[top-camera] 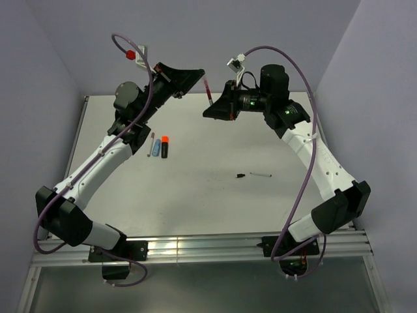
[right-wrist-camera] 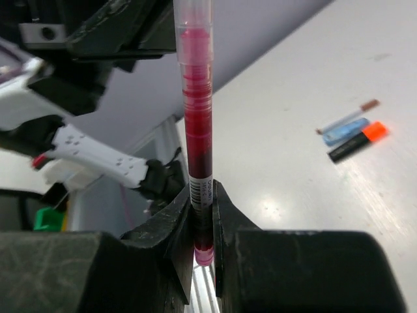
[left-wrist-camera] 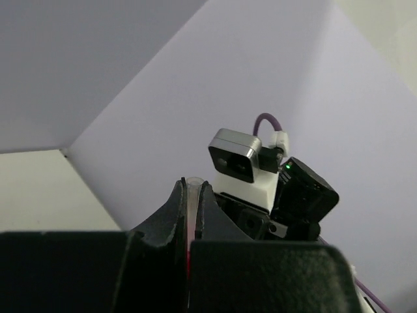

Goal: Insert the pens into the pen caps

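A slim red pen hangs in the air over the far middle of the table, held at both ends. My right gripper is shut on its lower barrel, just above the pink butt end. My left gripper is shut on the clear, red-tinted cap end at the top of that pen. On the table at the left lie a slim pen with a brown tip, a light-blue marker and a stubby black marker with an orange end. A small black cap lies beside a thin white pen mid-table.
The three markers also show in the right wrist view, with the black and orange one nearest. The table is bounded by a metal rail at its near edge. Lilac walls close in the back and sides.
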`<action>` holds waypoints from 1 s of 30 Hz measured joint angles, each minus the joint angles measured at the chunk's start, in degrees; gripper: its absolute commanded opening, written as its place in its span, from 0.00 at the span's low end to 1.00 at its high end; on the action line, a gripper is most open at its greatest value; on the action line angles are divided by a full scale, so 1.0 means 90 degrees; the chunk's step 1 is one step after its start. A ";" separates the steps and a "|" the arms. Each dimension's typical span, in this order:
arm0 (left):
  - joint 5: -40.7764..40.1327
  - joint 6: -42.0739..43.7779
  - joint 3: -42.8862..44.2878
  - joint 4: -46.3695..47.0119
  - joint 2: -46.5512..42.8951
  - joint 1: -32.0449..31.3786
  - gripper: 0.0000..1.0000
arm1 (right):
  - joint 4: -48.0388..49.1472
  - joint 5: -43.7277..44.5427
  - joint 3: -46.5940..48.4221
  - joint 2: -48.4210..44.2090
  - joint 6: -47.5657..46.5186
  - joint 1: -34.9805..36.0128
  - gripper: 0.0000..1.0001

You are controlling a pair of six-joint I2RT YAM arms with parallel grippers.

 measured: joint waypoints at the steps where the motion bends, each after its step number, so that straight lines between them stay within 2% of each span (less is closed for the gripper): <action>1: -0.0085 0.0075 0.0049 -0.0172 0.0015 -0.0005 0.00 | -0.0228 0.0311 0.0083 0.0027 -0.0146 0.0066 0.00; 3: -0.0090 0.0112 -0.0022 -0.0214 0.0019 -0.0005 0.00 | -0.0578 0.0651 0.0155 0.0029 -0.0403 0.0146 0.00; 6: 0.0153 0.0129 -0.0374 0.0257 0.0022 -0.0002 0.00 | -0.1064 0.0770 0.0182 0.0027 -0.0835 0.0177 0.00; 9: 0.0539 0.0124 -0.0704 0.0792 0.0046 0.0002 0.00 | -0.1542 0.0585 0.0182 0.0029 -0.1226 0.0170 0.00; 13: 0.1219 0.0206 -0.0896 0.1394 0.0051 0.0022 0.00 | -0.1868 -0.0185 0.0182 0.0029 -0.1615 0.0061 0.00; 20: 0.1768 0.0274 -0.0974 0.2018 0.0022 0.0024 0.00 | -0.1591 -0.1554 0.0182 0.0075 -0.1528 -0.0146 0.00; 30: 0.1962 0.0243 -0.0831 0.1904 -0.0092 0.0304 0.00 | -0.0512 -0.1923 -0.0015 0.0066 -0.1032 -0.0279 0.00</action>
